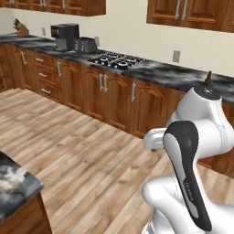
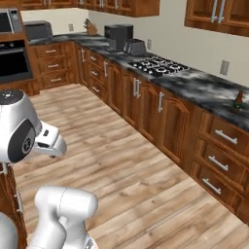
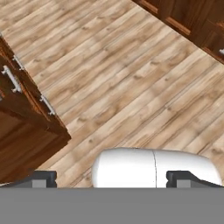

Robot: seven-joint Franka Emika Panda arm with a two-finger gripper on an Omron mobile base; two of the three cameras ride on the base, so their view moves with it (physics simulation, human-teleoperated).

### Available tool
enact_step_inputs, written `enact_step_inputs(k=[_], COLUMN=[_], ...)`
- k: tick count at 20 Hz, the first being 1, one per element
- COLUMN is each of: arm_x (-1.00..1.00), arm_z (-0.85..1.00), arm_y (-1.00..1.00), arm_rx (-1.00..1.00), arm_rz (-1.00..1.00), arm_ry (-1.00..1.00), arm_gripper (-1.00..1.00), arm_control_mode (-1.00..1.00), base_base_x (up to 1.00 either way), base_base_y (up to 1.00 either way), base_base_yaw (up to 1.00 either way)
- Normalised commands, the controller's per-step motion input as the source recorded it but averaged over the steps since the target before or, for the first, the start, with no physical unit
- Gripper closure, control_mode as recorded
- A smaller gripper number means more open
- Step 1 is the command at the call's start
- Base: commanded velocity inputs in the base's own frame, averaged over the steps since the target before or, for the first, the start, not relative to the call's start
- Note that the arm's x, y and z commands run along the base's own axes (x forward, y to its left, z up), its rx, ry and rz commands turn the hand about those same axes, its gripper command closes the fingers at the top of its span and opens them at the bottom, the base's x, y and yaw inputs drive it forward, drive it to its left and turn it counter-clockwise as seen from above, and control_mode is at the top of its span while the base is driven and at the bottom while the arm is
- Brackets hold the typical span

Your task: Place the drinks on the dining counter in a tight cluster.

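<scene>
A corner of the black-and-grey marbled dining counter [image 1: 13,185] sat at lower left, the two-finger gripper [image 3: 111,178] hung empty and spread wide over the wooden plank floor [image 3: 131,74], and the slim brown beer bottle [image 2: 238,100] stood far right on the marbled wall counter [image 2: 204,87].

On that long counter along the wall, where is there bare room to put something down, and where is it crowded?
The wall counter lies bare between the stove burners and the beer bottle near its right end. Its far corner is crowded: the coffee machine and toaster stand close together, with the knife block behind them.
</scene>
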Motion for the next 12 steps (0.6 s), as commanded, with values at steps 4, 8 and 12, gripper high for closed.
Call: enact_step_inputs(k=[4, 8, 12], arm_x=[0.00, 0.00, 0.00], arm_z=[0.00, 0.00, 0.00], arm_y=[0.00, 0.00, 0.00], arm_rx=[0.00, 0.00, 0.00], arm_rz=[0.00, 0.00, 0.00], arm_ry=[0.00, 0.00, 0.00], arm_gripper=[-1.00, -1.00, -1.00], arm_control_mode=[1.00, 1.00, 1.00], base_base_x=[0.82, 0.79, 0.81], base_base_y=[-0.15, -0.20, -0.26], base_base_yaw=[-0.29, -0.27, -0.34])
